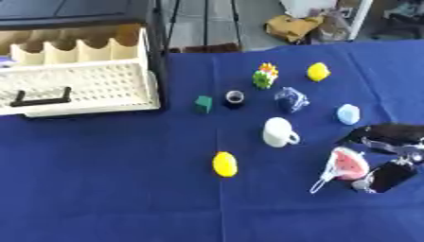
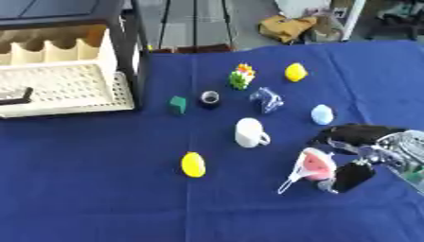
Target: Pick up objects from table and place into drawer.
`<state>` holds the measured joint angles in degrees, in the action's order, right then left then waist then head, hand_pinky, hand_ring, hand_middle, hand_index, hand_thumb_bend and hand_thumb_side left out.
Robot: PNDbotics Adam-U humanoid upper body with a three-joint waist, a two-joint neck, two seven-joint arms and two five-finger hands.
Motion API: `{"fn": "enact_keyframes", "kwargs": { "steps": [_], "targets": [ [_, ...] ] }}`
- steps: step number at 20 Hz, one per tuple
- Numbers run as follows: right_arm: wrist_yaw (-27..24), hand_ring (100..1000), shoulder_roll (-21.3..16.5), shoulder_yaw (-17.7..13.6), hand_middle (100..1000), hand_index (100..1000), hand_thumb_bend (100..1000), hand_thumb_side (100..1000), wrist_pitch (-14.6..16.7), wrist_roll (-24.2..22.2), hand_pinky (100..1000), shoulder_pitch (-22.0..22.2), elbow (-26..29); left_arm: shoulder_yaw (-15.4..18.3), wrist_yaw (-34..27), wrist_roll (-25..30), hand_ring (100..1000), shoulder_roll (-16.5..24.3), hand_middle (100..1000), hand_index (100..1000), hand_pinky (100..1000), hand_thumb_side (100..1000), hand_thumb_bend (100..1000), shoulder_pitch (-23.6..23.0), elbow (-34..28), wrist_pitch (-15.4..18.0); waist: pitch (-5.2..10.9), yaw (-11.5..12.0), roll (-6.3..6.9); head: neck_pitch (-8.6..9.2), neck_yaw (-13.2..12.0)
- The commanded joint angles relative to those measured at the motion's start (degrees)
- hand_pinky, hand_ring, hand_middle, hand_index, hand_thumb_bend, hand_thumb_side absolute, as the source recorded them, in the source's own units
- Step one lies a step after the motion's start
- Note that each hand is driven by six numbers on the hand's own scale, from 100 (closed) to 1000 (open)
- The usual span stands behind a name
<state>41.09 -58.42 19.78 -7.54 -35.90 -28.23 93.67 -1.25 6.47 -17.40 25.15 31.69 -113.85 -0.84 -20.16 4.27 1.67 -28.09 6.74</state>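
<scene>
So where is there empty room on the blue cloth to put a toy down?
The big bare patch is the near left of the blue cloth, bordered by the white drawer above and the yellow lemon on its right. It is crowded around the white mug, green block and the right hand at the watermelon-slice toy.
</scene>
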Motion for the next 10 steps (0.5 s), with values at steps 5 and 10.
{"fn": "enact_keyframes", "kwargs": {
  "steps": [5, 10],
  "targets": [
    [2.81, 875, -0.02, 0.68, 786, 937, 384, 536, -0.23, 3.00, 693, -0.61, -2.81, -0.04, 0.41, 0.45, 804, 0.37, 825, 900, 627, 1000, 100, 0.58, -0.74, 0.00, 0.81, 0.30, -0.07, 0.60, 0.64],
    [2.09, 858, -0.16, 0.67, 734, 893, 272, 520, -0.05, 3.95, 679, -0.42, -2.53, -0.06, 0.42, 0.67, 803, 0.32, 825, 900, 628, 1000, 100, 0.39, -0.74, -0.06, 0.79, 0.23, -0.07, 0.47, 0.70]
  ]
}}
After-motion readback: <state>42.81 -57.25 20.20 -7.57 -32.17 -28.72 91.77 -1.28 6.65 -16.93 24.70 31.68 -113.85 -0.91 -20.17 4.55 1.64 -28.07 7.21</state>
